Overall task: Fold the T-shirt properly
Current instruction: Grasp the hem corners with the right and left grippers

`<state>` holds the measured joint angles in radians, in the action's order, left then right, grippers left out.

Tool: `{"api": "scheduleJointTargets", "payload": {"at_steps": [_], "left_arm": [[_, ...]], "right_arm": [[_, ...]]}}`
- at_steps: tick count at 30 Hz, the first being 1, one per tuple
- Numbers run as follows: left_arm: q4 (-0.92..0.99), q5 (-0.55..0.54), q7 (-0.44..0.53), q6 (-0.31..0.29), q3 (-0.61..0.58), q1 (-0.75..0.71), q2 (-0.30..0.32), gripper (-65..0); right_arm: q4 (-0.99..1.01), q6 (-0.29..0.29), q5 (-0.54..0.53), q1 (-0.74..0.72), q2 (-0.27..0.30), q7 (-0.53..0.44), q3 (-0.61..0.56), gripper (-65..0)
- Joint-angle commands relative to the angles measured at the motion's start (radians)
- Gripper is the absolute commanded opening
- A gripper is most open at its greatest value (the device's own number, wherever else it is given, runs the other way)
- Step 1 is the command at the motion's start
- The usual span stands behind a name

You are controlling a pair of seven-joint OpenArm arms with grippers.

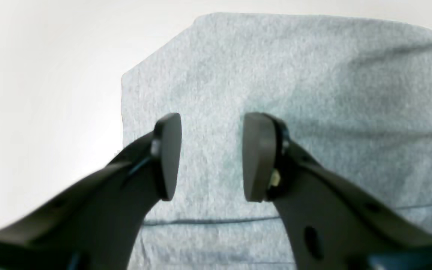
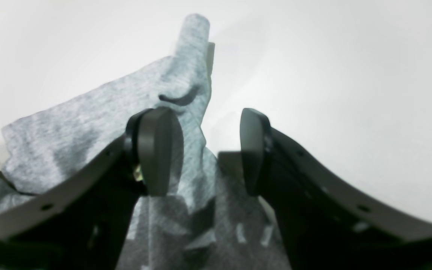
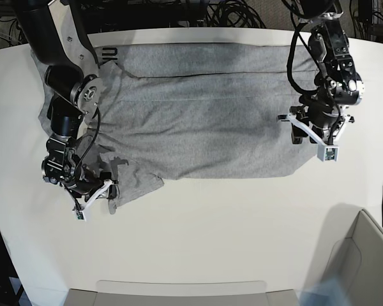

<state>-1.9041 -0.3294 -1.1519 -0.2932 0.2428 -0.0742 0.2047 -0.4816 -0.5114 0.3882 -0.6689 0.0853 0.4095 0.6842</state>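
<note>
As two robot arms reach over a white surface point(image 3: 242, 229), a heather-grey T-shirt point(image 3: 210, 121) lies spread across its far half, wrinkled and stretching from beneath one arm to beneath the other. The left pincer point(image 1: 210, 157) stands well open above the shirt's plain grey fabric, its two dark fingers apart with no cloth pinched between them. The right pincer point(image 2: 210, 152) is spread wide at the opposite end of the garment, also gripping nothing; in its wrist view, one finger overlaps the grey fabric while the tip of the other shows mostly against the white surface, and the edge of the shirt runs through the gap. The left pincer is clear of the cloth; whether the right one touches the cloth cannot be told from these angles.

Below the right pincer, a narrow flap of the shirt juts toward the near side of the surface, bunched into a raised fold that ends in a rounded tip. Under the left pincer, the fabric lies flatter, crossed by long creases, with a rounded outer corner. A scrap of bold black lettering point(image 3: 108, 53) shows at the shirt's far edge, close to the right arm. A grey container point(image 3: 364, 258) occupies the near corner on the left arm's side, and dark cables point(image 3: 239, 13) lie tangled beyond the far side of the surface.
</note>
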Motion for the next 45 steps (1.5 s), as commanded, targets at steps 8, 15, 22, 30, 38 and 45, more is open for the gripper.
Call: {"api": "scheduleJointTargets", "payload": {"at_steps": [8, 15, 22, 30, 38, 45], "left_arm": [[0.386, -0.003, 0.036, -0.011, -0.04, 0.337, 0.117, -31.6], [0.725, -0.003, 0.163, -0.176, -0.26, 0.465, 0.253, -31.6], [0.851, -0.003, 0.212, -0.357, -0.265, 0.474, 0.266, -31.6], [0.901, -0.003, 0.275, -0.367, -0.353, 0.471, 0.264, -42.9], [0.855, -0.003, 0.243, -0.363, -0.299, 0.482, 0.264, -65.0], [0.673, -0.003, 0.243, -0.357, -0.282, 0.408, 0.264, -65.0]], "right_arm": [[-0.001, -0.003, 0.018, 0.015, 0.004, 0.032, -0.005, -35.8], [-0.001, -0.003, 0.104, 0.013, 0.0, 0.032, -0.005, -35.8], [-0.001, -0.002, 0.104, 0.013, 0.003, 0.032, -0.005, -35.8], [-0.002, -0.002, 0.104, 0.013, 0.003, 0.032, -0.005, -35.8], [-0.002, -0.002, 0.104, 0.011, -0.002, 0.032, -0.005, -35.8], [-0.002, -0.005, 0.102, 0.008, -0.003, 0.029, -0.005, -37.6]]}}
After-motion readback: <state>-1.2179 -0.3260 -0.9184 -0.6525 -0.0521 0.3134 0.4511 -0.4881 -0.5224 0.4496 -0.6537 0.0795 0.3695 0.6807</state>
